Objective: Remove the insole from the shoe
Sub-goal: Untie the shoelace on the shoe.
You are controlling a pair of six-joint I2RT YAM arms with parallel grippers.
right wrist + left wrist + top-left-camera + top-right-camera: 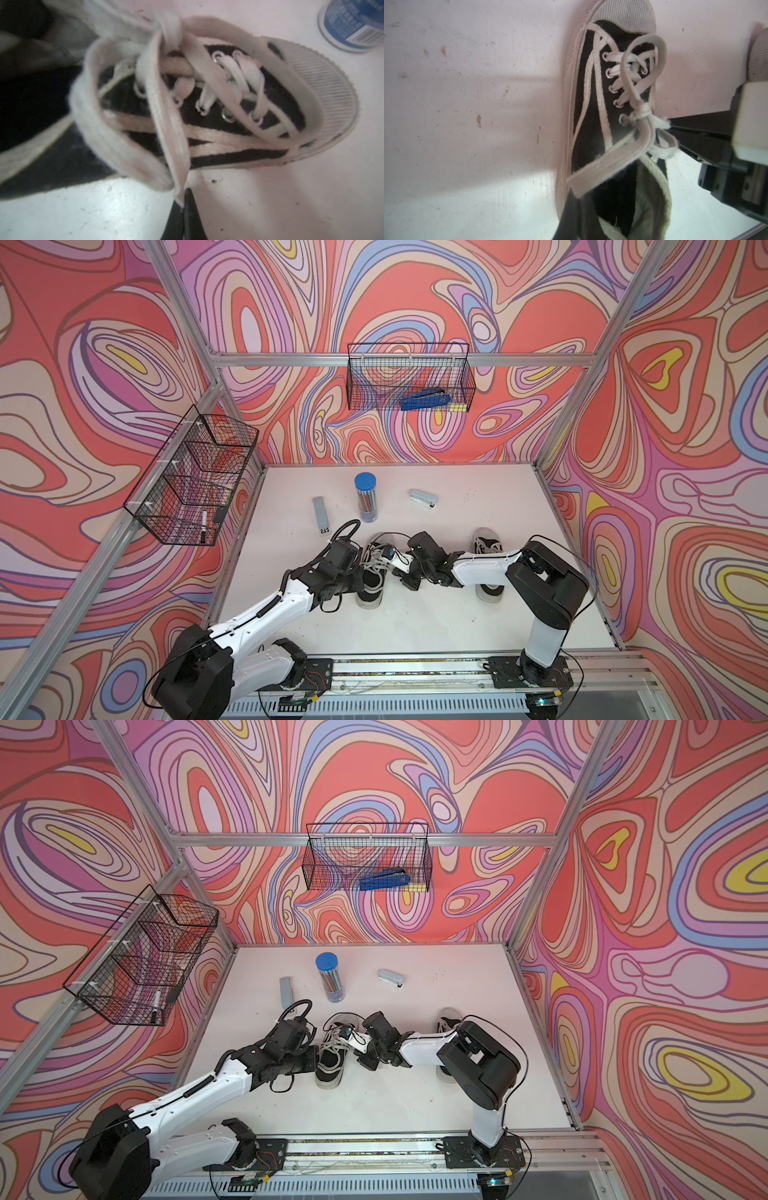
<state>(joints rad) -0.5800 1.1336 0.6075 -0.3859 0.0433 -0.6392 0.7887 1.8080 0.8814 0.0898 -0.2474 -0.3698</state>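
Note:
A black canvas shoe [370, 587] with white laces lies mid-table, toe pointing away; it also fills the left wrist view [593, 116] and the right wrist view [239, 116]. Pale fabric shows inside its opening [643, 216]; I cannot tell whether that is the insole. My left gripper [362, 572] is shut on the end of a white lace, held up above the shoe. My right gripper [184, 199] is shut on a shoelace [166, 133], which runs slack to the knot. In both top views it [353, 1038] reaches in over the laces.
A second shoe [487, 547] lies under the right forearm. Behind the shoes stand a blue-lidded pencil tube [365, 495], a grey stapler [423, 498] and a grey bar [320, 514]. Wire baskets hang on the back wall [409, 381] and the left wall [191, 477].

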